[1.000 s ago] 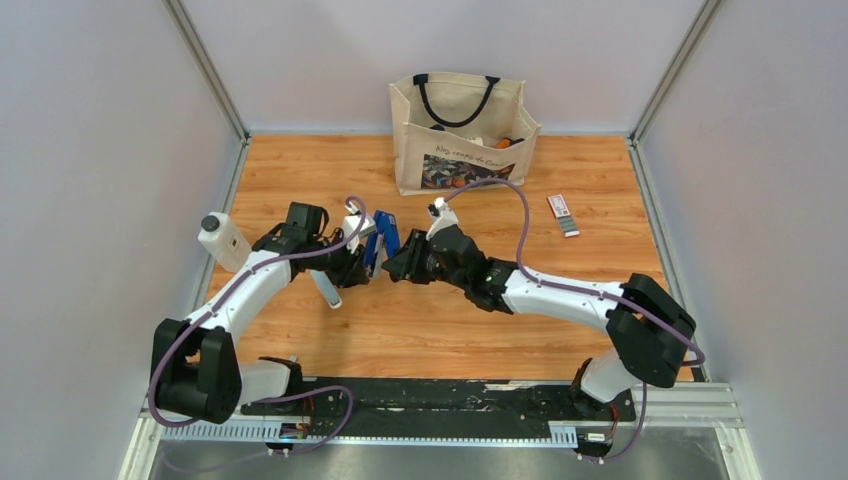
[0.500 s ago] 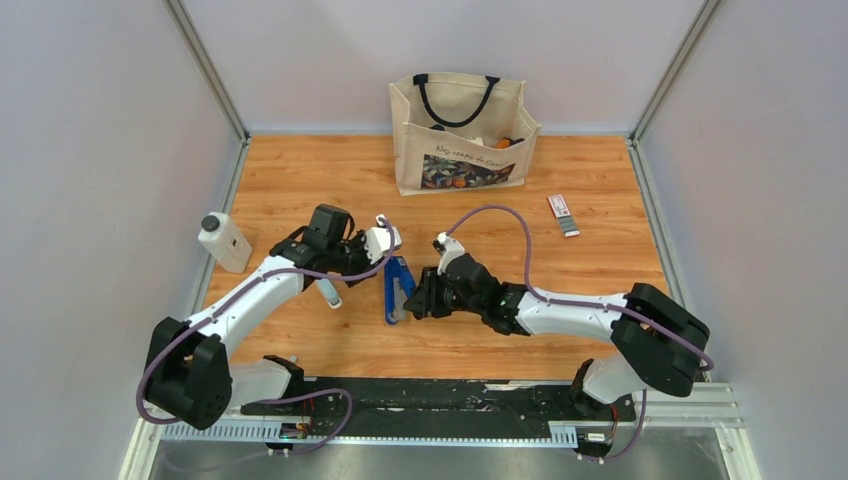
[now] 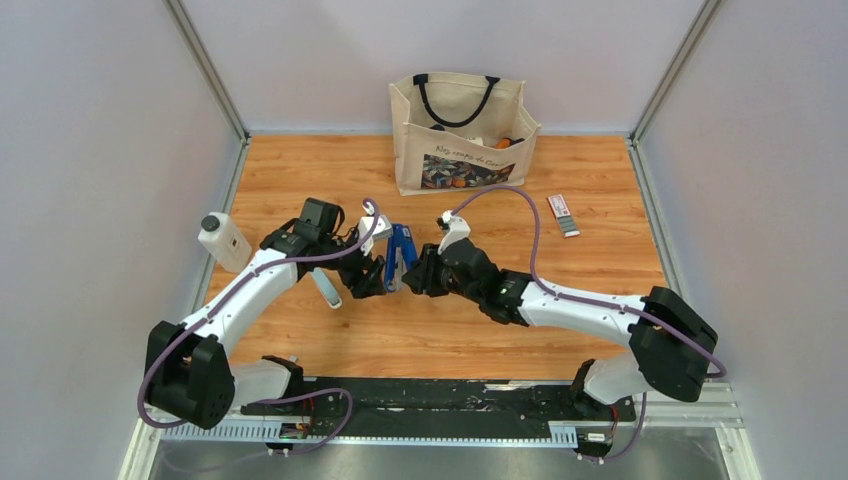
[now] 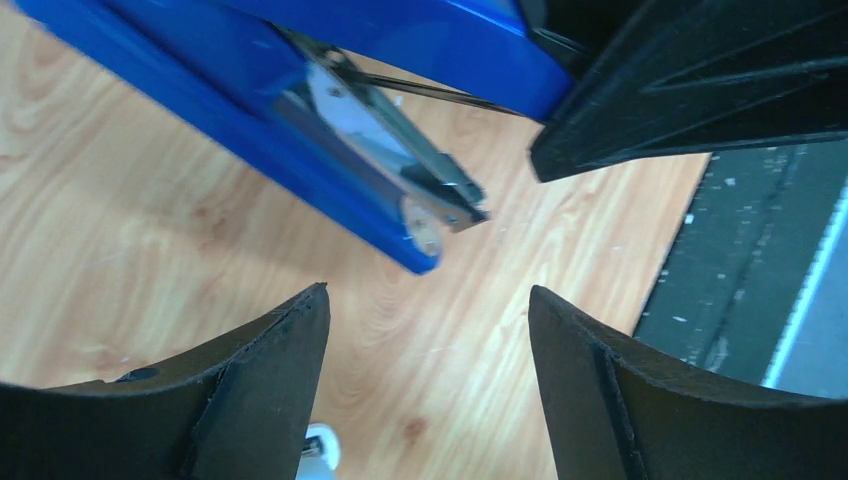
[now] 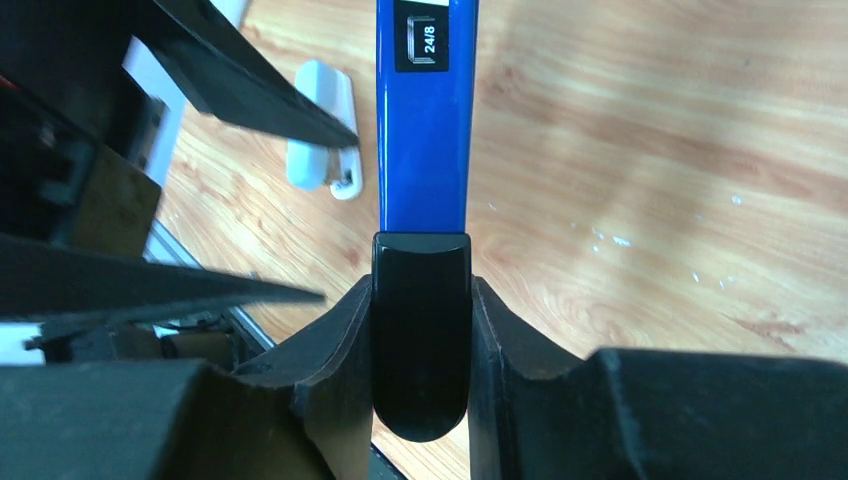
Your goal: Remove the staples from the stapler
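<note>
R gripper [image 5: 421, 345] is clamped on the black rear end of the stapler [image 5: 425, 130], one finger on each side. The blue body runs straight out ahead of it. L gripper [image 4: 430, 385] stands wide apart w/ nothing between its fingers [image 4: 265, 395], just below the stapler's tip. In the L wrist view the stapler is hinged apart and a silver metal channel [image 4: 385, 140] shows inside. Can't tell if staples sit in it.

From the top view the stapler [image 3: 402, 255] is mid-table between both grippers and looks lifted off the wood.

Edges/room: grey walls close off the table [image 3: 300, 170] on the L, back and R, and a black rail [image 3: 450, 395] runs along the near edge. The R arm and the small white-red box lie R of the stapler before the wall, and bare wood in front of it to the rail. The stick tool [image 3: 327, 288] is just beside the L gripper.

Count:
- 1 stapler
- 1 white-grey stick tool
- 1 white bottle [image 3: 224, 243] at the L edge
- 1 tote bag [image 3: 460, 135] at the back edge
- 1 small white-red box [image 3: 563, 215] near the R wall

Writing: "24/8" on the stapler's black label [image 5: 424, 37]. The bag's print is too small to read.
</note>
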`<state>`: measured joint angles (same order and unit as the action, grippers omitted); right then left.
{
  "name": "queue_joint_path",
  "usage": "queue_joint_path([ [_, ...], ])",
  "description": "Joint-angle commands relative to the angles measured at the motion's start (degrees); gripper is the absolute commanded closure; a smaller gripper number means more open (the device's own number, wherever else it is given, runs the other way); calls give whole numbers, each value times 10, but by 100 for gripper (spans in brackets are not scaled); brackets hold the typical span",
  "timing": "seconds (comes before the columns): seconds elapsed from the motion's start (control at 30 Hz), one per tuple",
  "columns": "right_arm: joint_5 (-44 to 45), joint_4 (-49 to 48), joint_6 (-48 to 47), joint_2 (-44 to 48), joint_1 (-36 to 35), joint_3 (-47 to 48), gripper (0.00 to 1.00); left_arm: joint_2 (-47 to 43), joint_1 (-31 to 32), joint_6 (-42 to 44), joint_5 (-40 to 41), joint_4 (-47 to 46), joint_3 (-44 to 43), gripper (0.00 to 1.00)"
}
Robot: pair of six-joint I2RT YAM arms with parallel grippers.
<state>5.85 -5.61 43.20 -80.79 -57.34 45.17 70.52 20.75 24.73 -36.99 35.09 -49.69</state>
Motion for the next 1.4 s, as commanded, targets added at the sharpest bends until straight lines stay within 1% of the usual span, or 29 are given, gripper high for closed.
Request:
queue_joint_path([
  [0.0, 38, -31, -1, 20, -3, 61, 100, -4, -4, -42, -92, 22, -10, 18],
  [0.2, 35, -28, 8, 24, -2, 81, 100, 11, -4, -42, -105, -1, 5, 18],
  [0.37, 32, -32, 16, 35, -3, 78, 100, 12, -4, -19, -70, -13, 9, 18],
  [0.57, 27, -36, 27, 51, -2, 71, 100, 18, -5, -14, -20, -36, 26, 19],
  [0.73, 12, -46, 41, 57, -2, 70, 100, 26, -6, -25, -17, -56, 26, 19],
  [0.97, -5, -66, 61, 56, -3, 60, 100, 30, -6, -46, -26, -72, 8, 24],
  [1.1, -8, -73, 68, 58, -2, 55, 100, 31, -7, -43, -20, -78, 9, 33],
  [1.2, -13, -74, 72, 57, -3, 51, 100, 28, -6, -37, -12, -84, 12, 44],
  [1.27, -15, -73, 75, 56, -2, 48, 100, 22, -7, -32, -6, -88, 16, 55],
  [1.3, -17, -73, 77, 57, -2, 46, 100, 17, -7, -28, -4, -90, 18, 63],
  [1.37, -20, -77, 80, 56, -3, 40, 100, 6, -6, -20, 9, -97, 25, 73],
])
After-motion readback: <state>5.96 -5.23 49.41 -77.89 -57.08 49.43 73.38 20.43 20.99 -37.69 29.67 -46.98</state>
